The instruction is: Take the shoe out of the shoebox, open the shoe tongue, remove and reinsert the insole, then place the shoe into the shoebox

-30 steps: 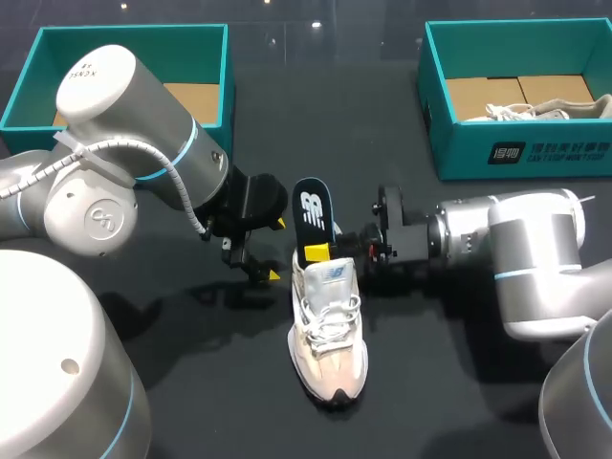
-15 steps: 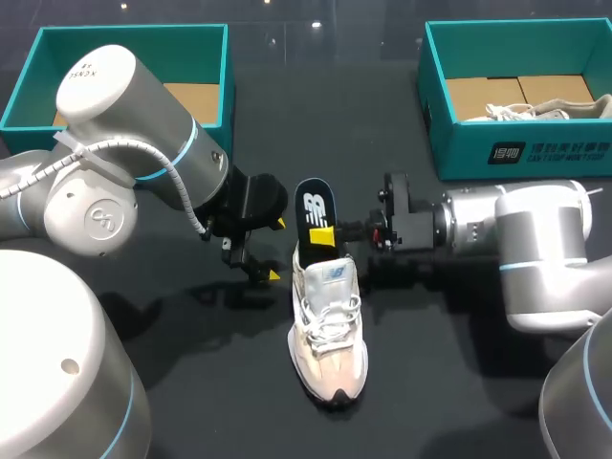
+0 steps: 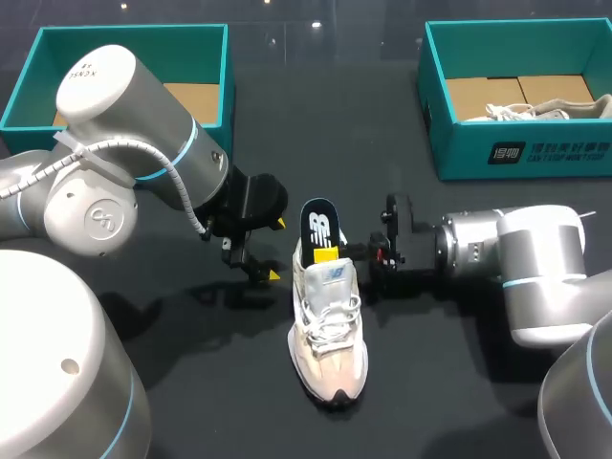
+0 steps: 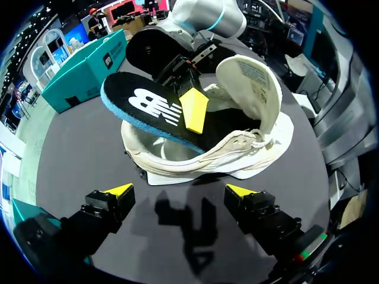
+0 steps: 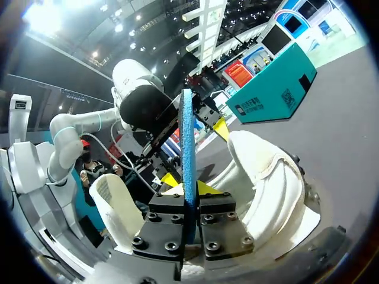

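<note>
Right jaws, clamped on the insole [image 3: 318, 226], should feed it flat into the shoe [image 3: 328, 335]; left jaws hang open alongside.

Silver-white arms [image 3: 124, 143], blue bands [image 3: 184, 151], black tools [image 3: 276, 249], yellow tips [image 3: 279, 224].

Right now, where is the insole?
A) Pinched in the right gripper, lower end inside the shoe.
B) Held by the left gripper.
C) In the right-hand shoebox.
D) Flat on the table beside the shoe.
A: the right gripper clamps the insole from both sides, its lower end sits down in the shoe, and the left gripper hangs open and empty beside it.
</note>
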`<state>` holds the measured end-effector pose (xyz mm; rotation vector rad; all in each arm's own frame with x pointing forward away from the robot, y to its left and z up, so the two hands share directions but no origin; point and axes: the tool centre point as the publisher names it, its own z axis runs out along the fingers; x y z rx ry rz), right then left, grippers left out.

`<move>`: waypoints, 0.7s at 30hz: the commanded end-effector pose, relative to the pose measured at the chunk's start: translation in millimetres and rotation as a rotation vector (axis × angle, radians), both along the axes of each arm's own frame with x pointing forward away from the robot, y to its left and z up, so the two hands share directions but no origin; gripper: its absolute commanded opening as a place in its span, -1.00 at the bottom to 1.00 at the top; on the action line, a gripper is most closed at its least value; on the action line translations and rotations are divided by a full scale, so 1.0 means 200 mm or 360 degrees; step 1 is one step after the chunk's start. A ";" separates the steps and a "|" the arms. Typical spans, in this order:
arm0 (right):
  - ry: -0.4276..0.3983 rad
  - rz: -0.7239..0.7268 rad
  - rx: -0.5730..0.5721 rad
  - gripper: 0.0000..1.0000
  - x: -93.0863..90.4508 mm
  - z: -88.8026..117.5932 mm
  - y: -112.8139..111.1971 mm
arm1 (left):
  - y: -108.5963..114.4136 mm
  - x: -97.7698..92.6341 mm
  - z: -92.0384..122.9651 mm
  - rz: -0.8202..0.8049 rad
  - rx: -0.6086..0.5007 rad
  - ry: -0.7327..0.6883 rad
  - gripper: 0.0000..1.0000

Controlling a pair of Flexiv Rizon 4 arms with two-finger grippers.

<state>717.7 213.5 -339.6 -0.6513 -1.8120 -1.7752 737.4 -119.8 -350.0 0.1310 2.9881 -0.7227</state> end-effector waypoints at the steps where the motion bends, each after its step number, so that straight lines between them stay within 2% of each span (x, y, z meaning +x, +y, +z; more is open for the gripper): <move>1: 0.0021 -0.0003 0.0009 -1.00 -0.05 -0.05 0.02 | 0.00 0.00 0.00 0.0001 0.0000 -0.0003 1.00; 8: -0.0012 0.0022 -0.0028 -0.98 -0.05 -0.01 0.04 | 0.00 0.00 0.00 0.0001 0.0000 -0.0003 1.00; 9: -0.0026 0.0024 -0.0039 -0.62 -0.04 0.00 0.04 | 0.00 0.00 0.00 0.0001 0.0000 -0.0003 1.00; 12: -0.0070 0.0037 -0.0072 -0.36 -0.03 0.04 0.04 | 0.00 0.00 0.00 0.0001 0.0000 -0.0003 1.00; 21: -0.0155 0.0044 -0.0132 -0.39 0.03 0.12 0.02 | 0.00 0.00 0.00 0.0001 0.0000 -0.0003 1.00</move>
